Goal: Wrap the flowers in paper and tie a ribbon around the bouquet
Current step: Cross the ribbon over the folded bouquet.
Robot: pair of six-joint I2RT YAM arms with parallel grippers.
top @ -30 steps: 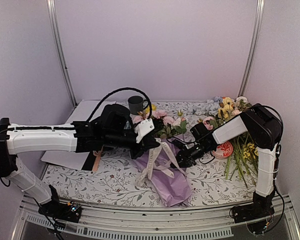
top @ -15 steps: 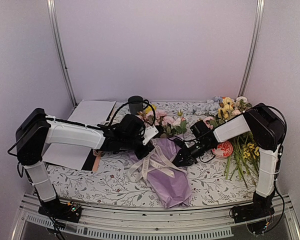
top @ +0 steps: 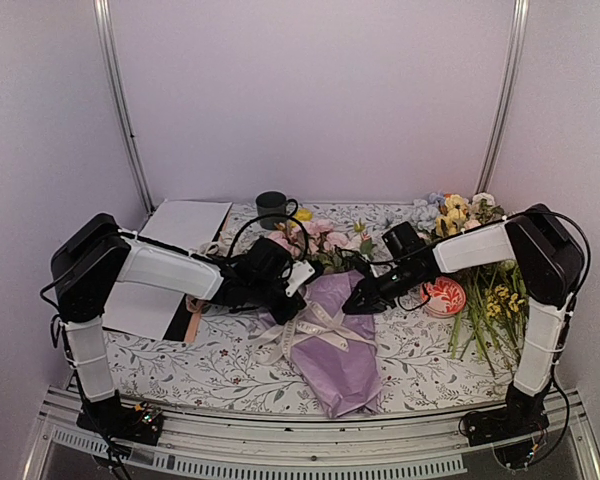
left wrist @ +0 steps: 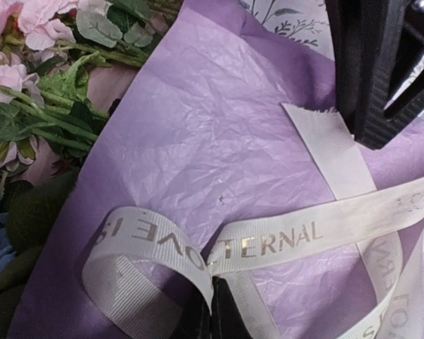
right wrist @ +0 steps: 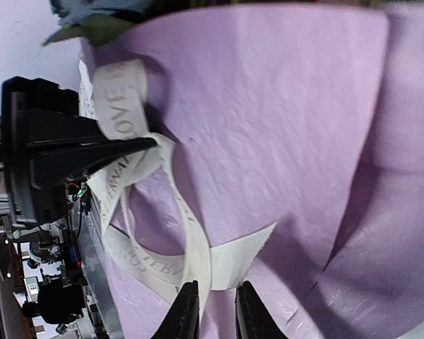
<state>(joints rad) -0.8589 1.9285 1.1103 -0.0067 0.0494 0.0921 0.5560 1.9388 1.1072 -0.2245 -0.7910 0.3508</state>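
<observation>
Your bouquet (top: 340, 370) lies on the floral worktop (top: 210, 365), its narrow lilac tail pointing at the arm bases. Across its middle the cream ribbon (top: 315, 325) sits in loops over the paper (left wrist: 198, 127). At the bouquet's left edge your left tool (top: 293, 310) is closed tight, pinching one ribbon loop. At its right edge your right tool (top: 352, 304) stands narrow with nothing between the fingers. At the bouquet's wide end the flowers (top: 325, 245) spill out, pink with green leaves. Beyond them sits a dark cup (top: 271, 207). Well right of the bouquet lies a pile of loose stems (top: 485, 300).
</observation>
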